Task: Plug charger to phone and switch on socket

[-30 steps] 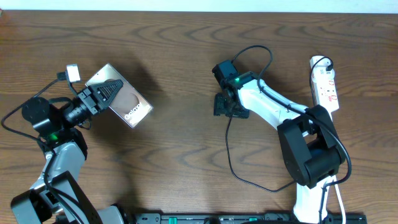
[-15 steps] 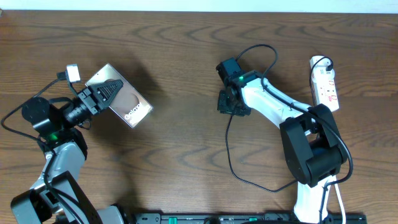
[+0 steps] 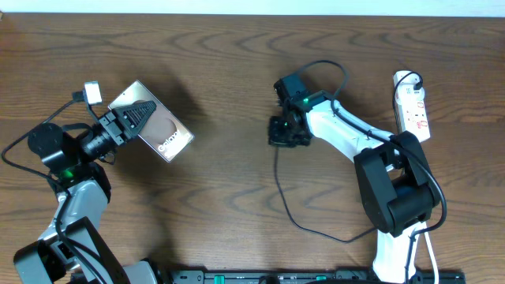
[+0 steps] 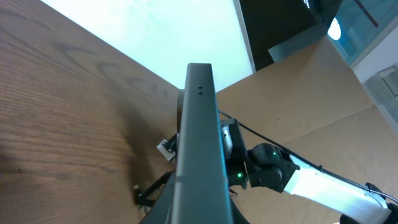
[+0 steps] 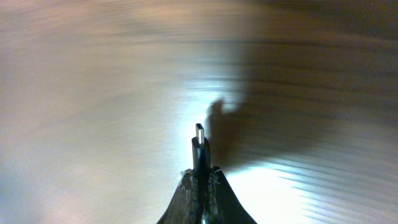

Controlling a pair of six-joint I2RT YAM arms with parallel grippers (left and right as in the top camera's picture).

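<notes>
1. Your left claw (image 3: 136, 117) sits at the upper left of the overhead frame, clamped on the phone (image 3: 163, 131).
2. The phone is tilted diagonally, its glossy face with the white lettering turned up toward the overhead camera. It does not touch the bench (image 3: 229, 63).
3. In the left wrist view the phone (image 4: 198, 137) shows edge-on as a narrow grey bar up the centre of the frame, with two small holes near its top end.
4. Your right claw (image 3: 281, 134) is just right of the frame's centre, closed on the charger (image 3: 278, 181) near its free end.
5. In the right wrist view the fingertips (image 5: 225, 196) pinch the cable, and the plug tip (image 5: 199, 135) sticks out beyond them at lower centre, above the blurred wood.
6. Below the right claw the charger trails down the overhead frame, then curves right toward the base of the right arm.
7. The socket (image 3: 413, 102) lies on the bench at the upper right, lengthwise up the frame, well apart from both claws.
8. Phone and plug tip are well apart, one at the frame's left, one near its centre.
</notes>
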